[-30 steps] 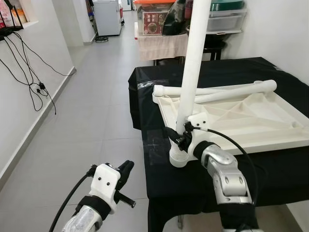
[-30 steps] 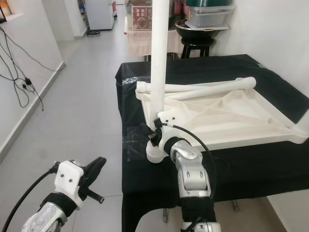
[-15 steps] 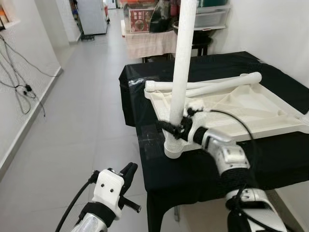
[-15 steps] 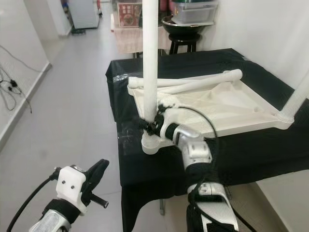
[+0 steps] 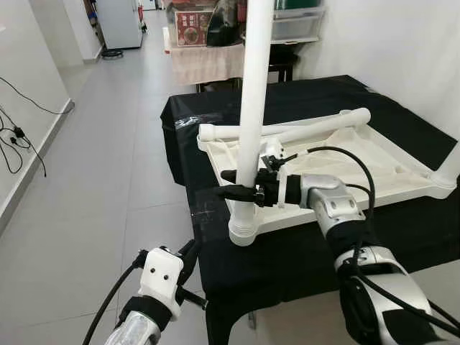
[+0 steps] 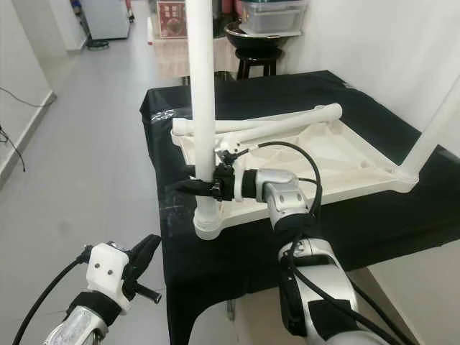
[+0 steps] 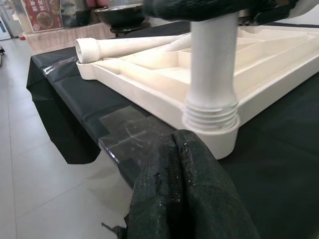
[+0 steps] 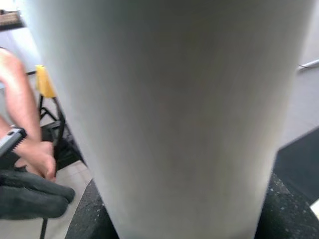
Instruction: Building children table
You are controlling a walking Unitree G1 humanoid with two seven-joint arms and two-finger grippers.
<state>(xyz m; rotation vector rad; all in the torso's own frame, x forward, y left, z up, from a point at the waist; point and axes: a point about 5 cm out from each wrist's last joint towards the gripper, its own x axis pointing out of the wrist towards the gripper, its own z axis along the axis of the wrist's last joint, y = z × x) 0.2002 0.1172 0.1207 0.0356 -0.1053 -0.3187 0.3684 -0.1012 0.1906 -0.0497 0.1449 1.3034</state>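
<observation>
A white plastic tabletop (image 5: pixel 338 208) lies upside down on a black-draped table (image 5: pixel 215 118). One white leg (image 5: pixel 253 93) stands upright in the near left corner socket (image 5: pixel 243 231). My right gripper (image 5: pixel 233 185) is shut on this leg a little above the socket; in the right wrist view the leg (image 8: pixel 164 109) sits close between the black pads. A second leg (image 6: pixel 431 129) stands at the right corner. Loose legs (image 5: pixel 302 128) lie across the tabletop's far side. My left gripper (image 5: pixel 190 253) hangs low in front of the table, its fingers (image 7: pixel 184 194) shut on nothing.
Grey tiled floor (image 5: pixel 108 180) runs along the table's left side, with cables (image 5: pixel 18 136) on the left wall. A white wall stands close on the right. A cloth-covered stand with boxes (image 5: pixel 208 36) is behind the table. A person's bare leg and foot are in the right wrist view.
The whole view has shifted, so the camera moved. My right gripper stays on the upright leg but sits higher above the socket, forearm more level. The left arm hangs as before.
</observation>
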